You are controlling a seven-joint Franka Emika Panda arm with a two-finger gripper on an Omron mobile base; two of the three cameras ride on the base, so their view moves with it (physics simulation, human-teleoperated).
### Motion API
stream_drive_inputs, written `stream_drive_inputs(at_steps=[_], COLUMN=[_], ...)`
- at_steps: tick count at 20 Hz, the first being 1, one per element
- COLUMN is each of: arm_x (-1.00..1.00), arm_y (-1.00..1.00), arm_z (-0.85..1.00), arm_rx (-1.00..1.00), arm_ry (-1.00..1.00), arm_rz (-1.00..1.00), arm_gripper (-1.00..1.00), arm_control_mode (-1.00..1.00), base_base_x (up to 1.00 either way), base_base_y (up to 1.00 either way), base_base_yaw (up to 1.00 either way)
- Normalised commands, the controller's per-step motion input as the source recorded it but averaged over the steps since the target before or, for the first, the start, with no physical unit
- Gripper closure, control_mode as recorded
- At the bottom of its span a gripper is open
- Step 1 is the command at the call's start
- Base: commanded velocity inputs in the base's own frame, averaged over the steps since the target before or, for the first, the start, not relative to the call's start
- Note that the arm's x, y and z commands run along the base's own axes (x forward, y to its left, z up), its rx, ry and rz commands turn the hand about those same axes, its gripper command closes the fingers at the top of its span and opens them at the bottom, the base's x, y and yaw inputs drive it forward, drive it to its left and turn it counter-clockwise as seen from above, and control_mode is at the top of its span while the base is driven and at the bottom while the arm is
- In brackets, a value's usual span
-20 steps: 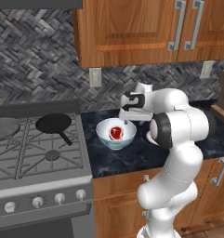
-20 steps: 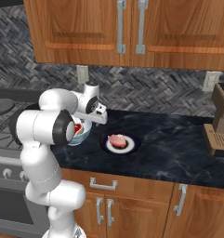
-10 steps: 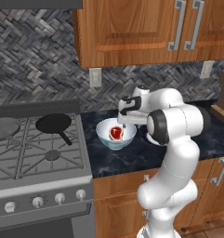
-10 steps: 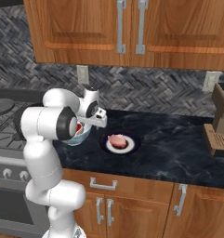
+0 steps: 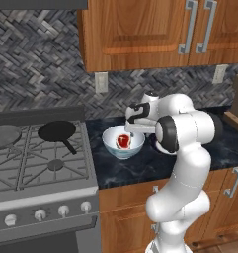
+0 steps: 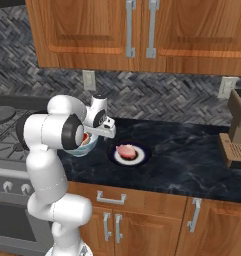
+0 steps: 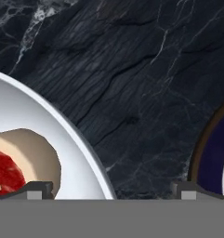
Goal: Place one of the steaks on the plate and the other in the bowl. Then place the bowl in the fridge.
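My claw [image 5: 131, 132], fully open and empty, partly hides the bowl [image 5: 121, 146]; its steak [image 5: 123, 142] leans tilted inside.

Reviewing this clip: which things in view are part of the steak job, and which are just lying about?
Job:
- bowl, one steak inside
- plate, other steak on it
- tool, open, beside the bowl's rim

Lying about:
- black pan on the stove
- grey pan on the stove
- coffee machine at the counter's far end
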Motion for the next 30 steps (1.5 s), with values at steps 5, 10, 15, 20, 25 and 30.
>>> stream_drive_inputs(at_steps=[5, 10, 15, 20, 25, 30], arm_x=[0.00, 0.00, 0.00, -0.03, -0.18, -0.29], arm_y=[0.00, 0.01, 0.01, 0.00, 0.00, 0.00], arm_z=[0.00, 0.00, 0.00, 0.00, 0.04, 0.26], arm_rx=[0.00, 0.00, 0.00, 0.00, 0.00, 0.02], arm_ry=[0.00, 0.00, 0.00, 0.00, -0.05, -0.01], arm_rz=[0.00, 0.00, 0.00, -0.04, -0.22, -0.31], arm_gripper=[-1.00, 1.00, 1.00, 1.00, 1.00, 1.00], arm_control_mode=[-1.00, -1.00, -1.00, -1.00, -1.00, -1.00], base_base_x=[0.00, 0.00, 0.00, 0.00, 0.00, 0.00], base_base_y=[0.00, 0.00, 0.00, 0.00, 0.00, 0.00], base_base_yaw=[0.00, 0.00, 0.00, 0.00, 0.00, 0.00])
